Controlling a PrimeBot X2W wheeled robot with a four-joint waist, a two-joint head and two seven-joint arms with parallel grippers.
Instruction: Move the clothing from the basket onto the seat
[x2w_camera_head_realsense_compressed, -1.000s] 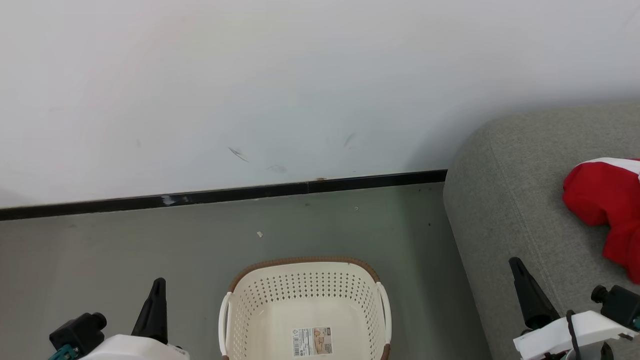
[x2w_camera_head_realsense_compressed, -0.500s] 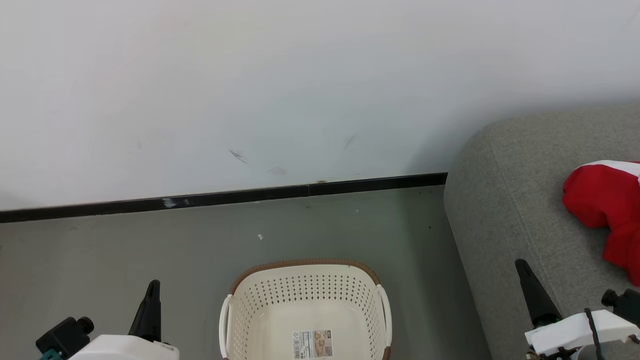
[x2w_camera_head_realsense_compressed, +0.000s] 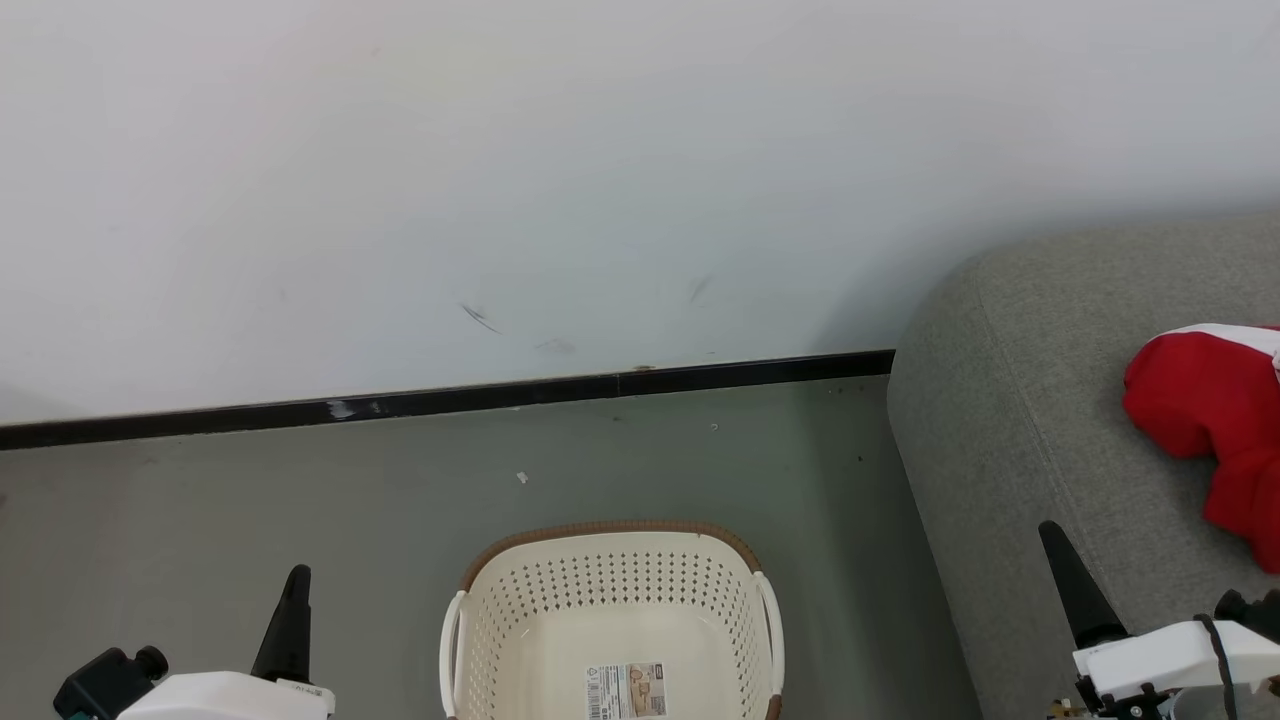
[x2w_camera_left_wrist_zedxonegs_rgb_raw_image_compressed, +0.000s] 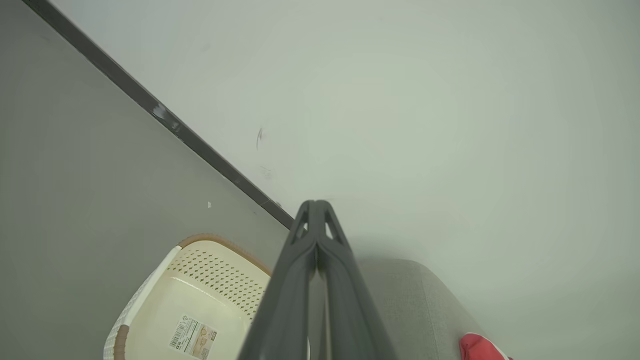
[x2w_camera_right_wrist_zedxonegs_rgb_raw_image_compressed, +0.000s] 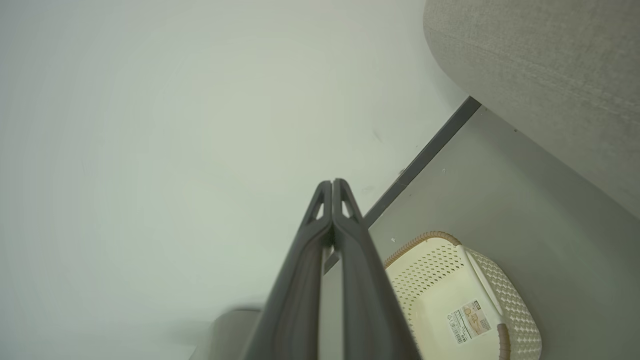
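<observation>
red cloth with a white panel: the clothing (x2w_camera_head_realsense_compressed: 1195, 410) lies bunched on top of the seat (x2w_camera_head_realsense_compressed: 1010, 400), well in from its rounded corner and cut off by the right edge of the head view. whether the heap is one garment or two cannot be told. the basket (x2w_camera_head_realsense_compressed: 610, 528) stands on the grey floor (x2w_camera_head_realsense_compressed: 250, 500), near the seat's side but apart from it, and apart from the black skirting (x2w_camera_head_realsense_compressed: 450, 402) at the foot of the white wall (x2w_camera_head_realsense_compressed: 600, 150). its inside shows bare plastic with a barcode label (x2w_camera_head_realsense_compressed: 625, 690) on the bottom; its near part is cut off by the lower edge. the left gripper (x2w_camera_head_realsense_compressed: 297, 578) stands at the lower left over the floor, the right gripper (x2w_camera_head_realsense_compressed: 1050, 535) at the lower right in front of the seat. each shows as a single dark point.

left wrist view: the two fingers lie pressed together to the tip, holding nothing. the basket is at the lower left, label visible. a corner of the seat and a scrap of the red cloth sit at the lower right.

right wrist view: fingers together along their length, holding nothing. the basket lies at the lower right on the floor, bare plastic and label showing inside. the seat's side takes the upper right corner.
</observation>
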